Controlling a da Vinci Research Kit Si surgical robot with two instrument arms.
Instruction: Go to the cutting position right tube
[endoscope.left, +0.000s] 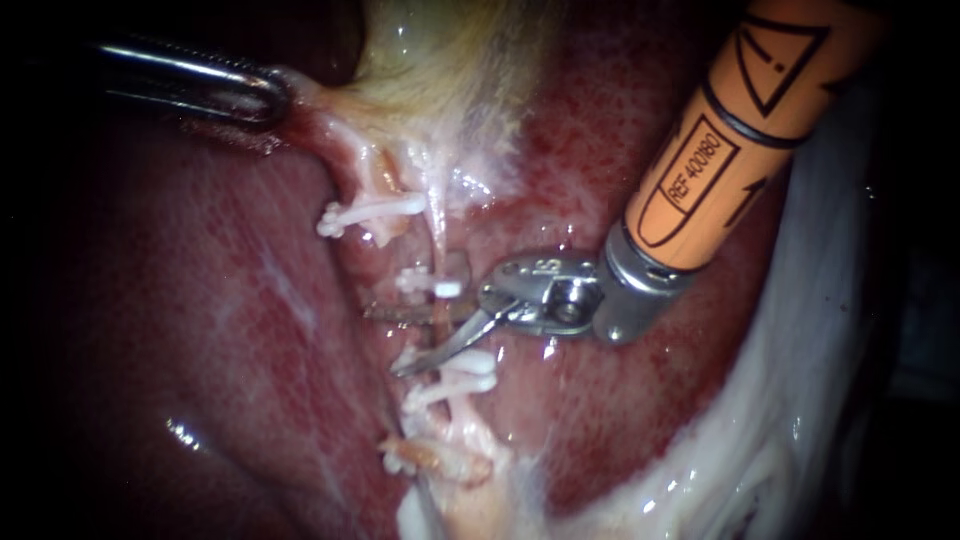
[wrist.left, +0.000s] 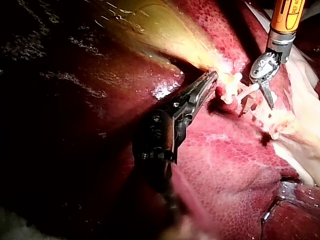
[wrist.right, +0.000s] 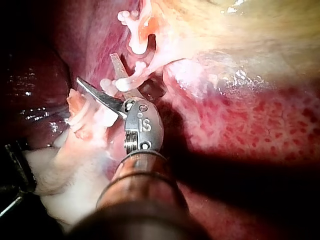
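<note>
Steel blades of right instrument (endoscope.left: 386, 342) straddle thin pale tube (endoscope.left: 437, 250).

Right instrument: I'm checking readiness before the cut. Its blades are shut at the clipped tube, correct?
Not quite: the blades of the right instrument stand open, not shut, at the clipped tube. The endoscope view shows the gap between them.

The right instrument (endoscope.left: 400, 340) is sheathed in an orange sleeve (endoscope.left: 740, 130) printed with black outlines and lettering, ended by a grey metal collar (endoscope.left: 630, 290) and a silver pinned wrist (endoscope.left: 555, 295). Its tool is formed of two thin curved blades (endoscope.left: 450, 345). The left instrument (endoscope.left: 262, 92) is made of dark polished metal, long and slim.
</note>
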